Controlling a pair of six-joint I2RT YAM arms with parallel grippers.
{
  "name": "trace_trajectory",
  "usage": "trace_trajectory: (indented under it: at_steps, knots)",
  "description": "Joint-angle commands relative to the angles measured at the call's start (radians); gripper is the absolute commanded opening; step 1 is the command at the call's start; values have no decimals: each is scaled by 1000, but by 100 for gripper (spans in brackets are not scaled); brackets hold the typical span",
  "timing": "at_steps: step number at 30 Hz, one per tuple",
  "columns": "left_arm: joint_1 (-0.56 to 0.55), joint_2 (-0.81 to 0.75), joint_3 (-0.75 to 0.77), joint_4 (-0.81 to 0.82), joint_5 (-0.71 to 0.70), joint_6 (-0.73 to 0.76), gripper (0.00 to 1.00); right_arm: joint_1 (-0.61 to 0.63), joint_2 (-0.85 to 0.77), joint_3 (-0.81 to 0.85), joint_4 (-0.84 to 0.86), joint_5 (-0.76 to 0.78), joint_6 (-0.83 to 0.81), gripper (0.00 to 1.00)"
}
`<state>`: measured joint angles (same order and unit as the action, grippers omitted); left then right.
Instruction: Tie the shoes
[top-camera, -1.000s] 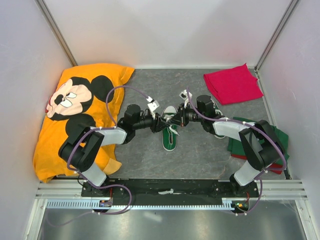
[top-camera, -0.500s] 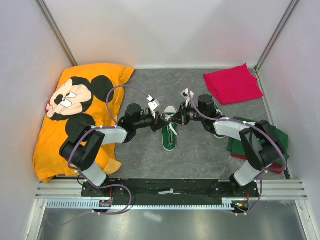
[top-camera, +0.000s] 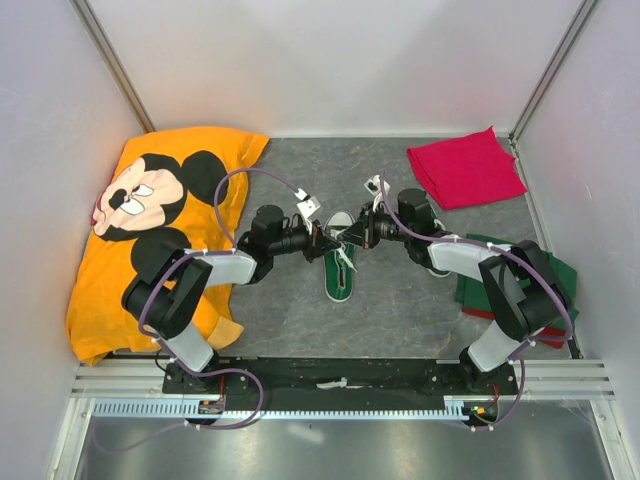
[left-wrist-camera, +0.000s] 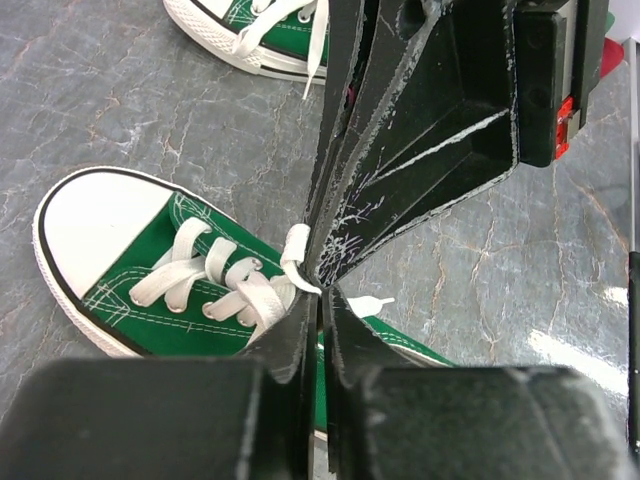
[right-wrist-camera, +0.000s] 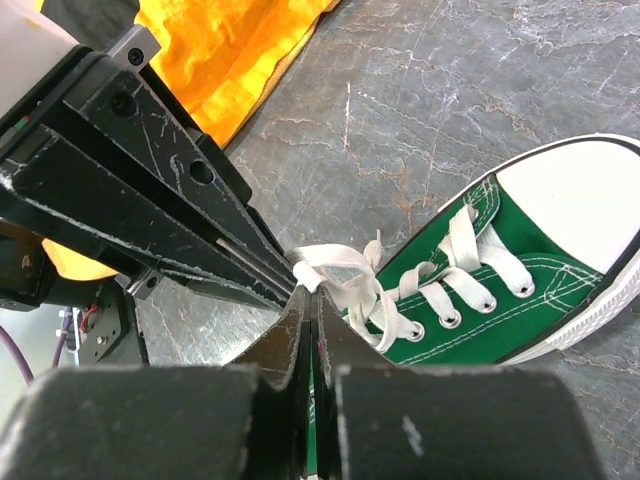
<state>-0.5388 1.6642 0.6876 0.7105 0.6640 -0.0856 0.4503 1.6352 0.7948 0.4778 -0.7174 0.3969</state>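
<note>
One green sneaker (top-camera: 338, 275) lies mid-table, its white toe cap pointing away from the arm bases. It also shows in the left wrist view (left-wrist-camera: 140, 270) and the right wrist view (right-wrist-camera: 530, 260). My left gripper (top-camera: 332, 243) and right gripper (top-camera: 351, 240) meet tip to tip just above its laces. The left gripper (left-wrist-camera: 320, 297) is shut on a white lace (left-wrist-camera: 294, 262). The right gripper (right-wrist-camera: 312, 297) is shut on a lace loop (right-wrist-camera: 335, 262). The second sneaker (left-wrist-camera: 265, 30) lies beyond, mostly hidden under the right arm in the top view.
An orange Mickey Mouse shirt (top-camera: 150, 215) covers the left side. A folded red cloth (top-camera: 465, 165) lies at the back right. A folded green cloth (top-camera: 550, 275) lies at the right under the right arm. White walls close in on three sides.
Both grippers stay tip to tip over the sneaker's laces; they have shifted only slightly, and the left arm has edged a little to the right.
</note>
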Motion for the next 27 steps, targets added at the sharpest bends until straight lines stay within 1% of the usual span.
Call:
trace_trajectory:
  at_steps: [1, 3, 4, 5, 6, 7, 8, 10, 12, 14, 15, 19, 23, 25, 27]
  knots:
    - [3, 2, 33, 34, -1, 7, 2, 13, -17, -6, 42, -59, 23, 0]
    - [11, -4, 30, 21, 6, 20, 2, 13, -17, 0, 15, -68, 16, 0]
    - [13, -12, 29, 11, 12, 29, 2, 10, -20, 9, -1, -71, 8, 4]
    - [14, -18, 27, -12, 26, 55, 2, 8, -21, 15, -16, -79, -13, 18]
    - [17, -26, 27, -26, 34, 72, 2, 5, -23, 21, -54, -89, -26, 26]
    - [19, -40, 23, -40, 42, 84, 2, -7, -28, 39, -82, -97, -42, 42]
    - [20, -46, 24, -78, 61, 136, 2, -13, -31, 50, -111, -105, -82, 45]
    - [25, -60, 24, -112, 85, 197, 1, -35, -34, 93, -212, -129, -128, 45]
    - [28, -66, 24, -149, 104, 224, 2, -57, -31, 136, -296, -143, -179, 45]
    - [28, -67, 35, -180, 112, 250, 2, -65, -18, 159, -346, -157, -222, 41]
    - [28, -67, 36, -187, 114, 256, 2, -67, -12, 187, -401, -146, -277, 40]
    - [28, -58, 62, -232, 132, 299, 2, -64, 49, 234, -464, -126, -325, 32]
    - [28, -43, 93, -296, 129, 343, 2, -55, 101, 297, -544, -100, -391, 32]
    - [28, -38, 101, -313, 134, 359, 2, -48, 124, 326, -579, -96, -444, 34]
    - [28, -35, 108, -321, 138, 362, 2, -39, 140, 352, -610, -85, -466, 35]
